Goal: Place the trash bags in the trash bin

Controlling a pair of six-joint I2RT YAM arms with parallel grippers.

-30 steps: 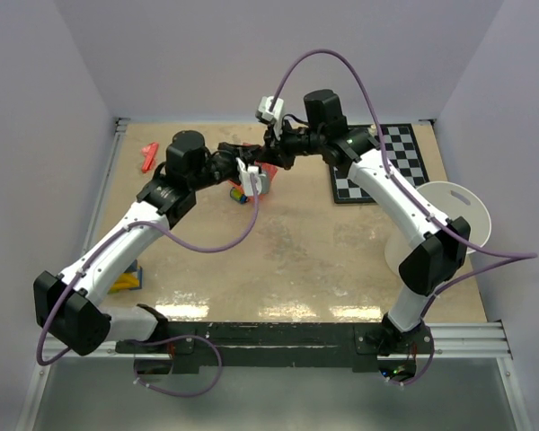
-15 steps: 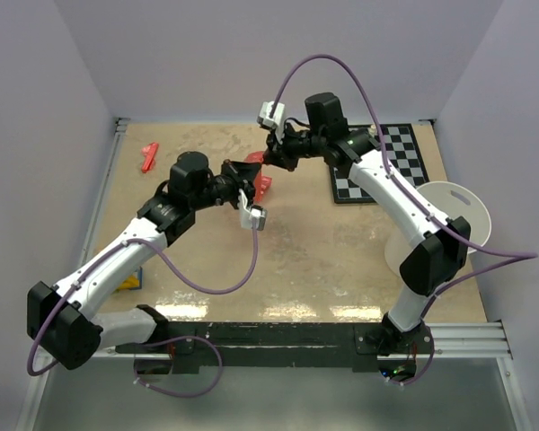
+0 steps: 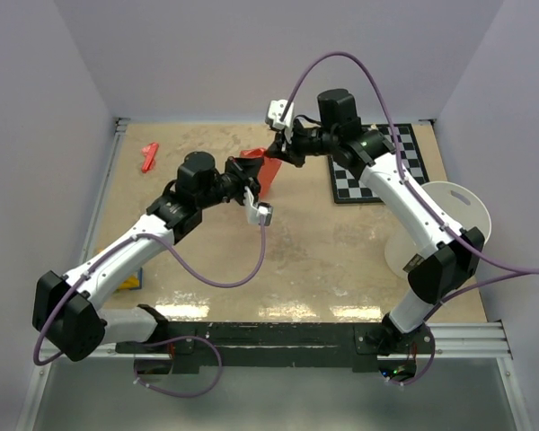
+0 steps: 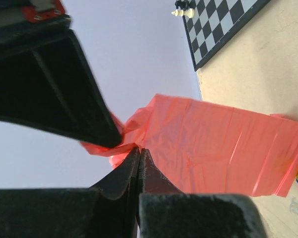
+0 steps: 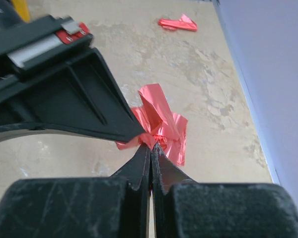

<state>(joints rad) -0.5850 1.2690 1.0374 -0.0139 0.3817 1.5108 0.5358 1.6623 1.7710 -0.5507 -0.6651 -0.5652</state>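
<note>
The trash bag [image 3: 269, 173] is thin red-pink film that hangs above the far middle of the table, pinched at its top corner by both grippers. My left gripper [image 3: 254, 167] is shut on it; in the left wrist view the tips [image 4: 138, 149] meet on the bag's bunched corner and the film [image 4: 218, 146] spreads flat to the right. My right gripper [image 3: 276, 154] is shut on the same corner; its tips [image 5: 150, 145] hold the crumpled film [image 5: 161, 119]. The white trash bin [image 3: 442, 226] is at the right edge, partly behind my right arm.
A black-and-white checkerboard [image 3: 377, 166] lies at the back right, with a chess piece [image 4: 184, 10] on it. A small solid red piece [image 3: 149, 155] lies at the back left and shows in the right wrist view [image 5: 178, 23]. A yellow-and-blue object [image 3: 128, 278] sits by the left arm.
Both grippers have stayed roughly in place with the bag's corner held between them. The bag has come off the table and hangs more spread out.
</note>
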